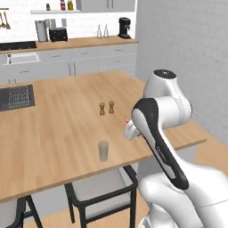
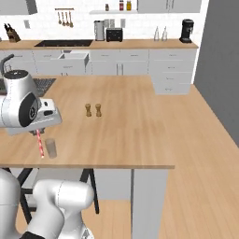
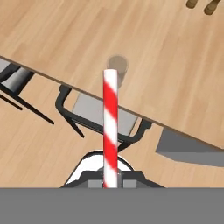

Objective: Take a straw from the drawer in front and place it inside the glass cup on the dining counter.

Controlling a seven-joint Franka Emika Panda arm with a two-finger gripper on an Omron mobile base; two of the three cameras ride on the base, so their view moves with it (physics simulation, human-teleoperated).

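My gripper (image 2: 37,132) is shut on the red and white striped straw (image 2: 40,144), which hangs down from it over the front edge of the dining counter (image 2: 140,135). The glass cup (image 2: 50,148) stands upright on the counter just right of the straw's lower end; the straw is outside the cup. In the hand view the straw (image 3: 110,127) rises from between the fingertips of my gripper (image 3: 110,183), its end pointing at the glass cup (image 3: 117,65) a little beyond it. From the left, the glass cup (image 1: 103,151) stands near the counter's front edge, left of my arm. The drawer (image 2: 73,57) stands open in the far cabinets.
Two small brown shakers (image 1: 107,107) stand mid-counter behind the cup. A dark sink (image 1: 17,96) is set into the counter's left part. Black-framed chairs (image 1: 102,191) are tucked under the front edge. A grey wall (image 1: 187,53) rises at the right.
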